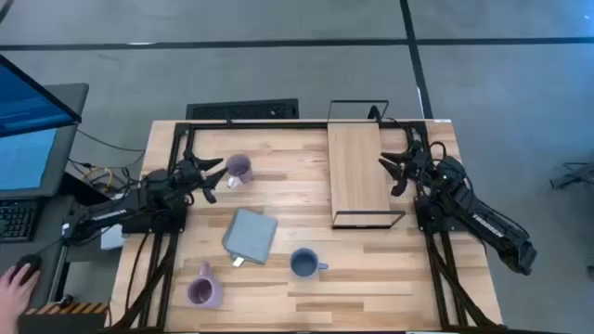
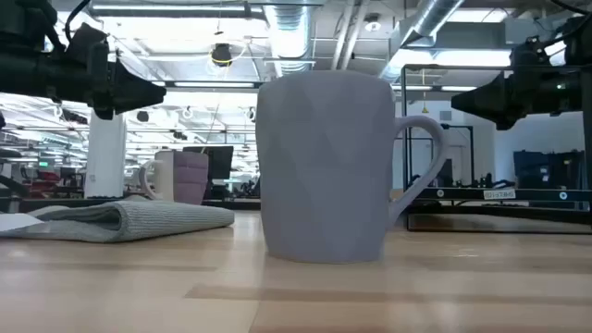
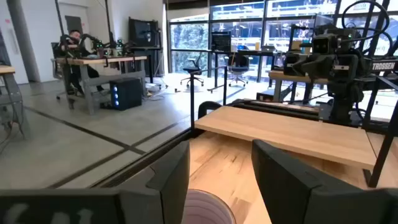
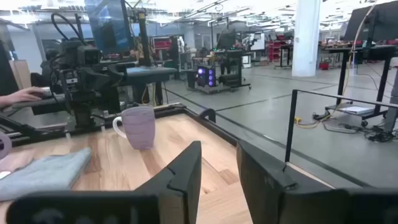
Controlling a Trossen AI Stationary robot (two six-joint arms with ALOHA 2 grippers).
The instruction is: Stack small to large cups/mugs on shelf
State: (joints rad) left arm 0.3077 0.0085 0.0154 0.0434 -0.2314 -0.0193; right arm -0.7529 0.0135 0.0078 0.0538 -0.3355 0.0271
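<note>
Three mugs stand upright on the table: a lavender mug (image 1: 238, 168) at the far left, a second lavender mug (image 1: 204, 290) at the near left, and a blue-grey mug (image 1: 303, 263) near the front, which fills the low view (image 2: 324, 166). The shelf (image 1: 354, 172), a pale board on a black wire frame, stands right of centre with nothing on it. My left gripper (image 1: 215, 180) hangs open just left of the far lavender mug and higher than it (image 2: 153, 92). That mug's rim (image 3: 208, 208) shows below the fingers. My right gripper (image 1: 388, 174) stands open by the shelf's right edge, holding nothing.
A grey folded cloth (image 1: 251, 234) lies between the mugs at the table's middle left. Beyond the table's left edge are a monitor, a keyboard and a person's hand (image 1: 17, 278) on a mouse. Bare tabletop shows between the far mug and the shelf.
</note>
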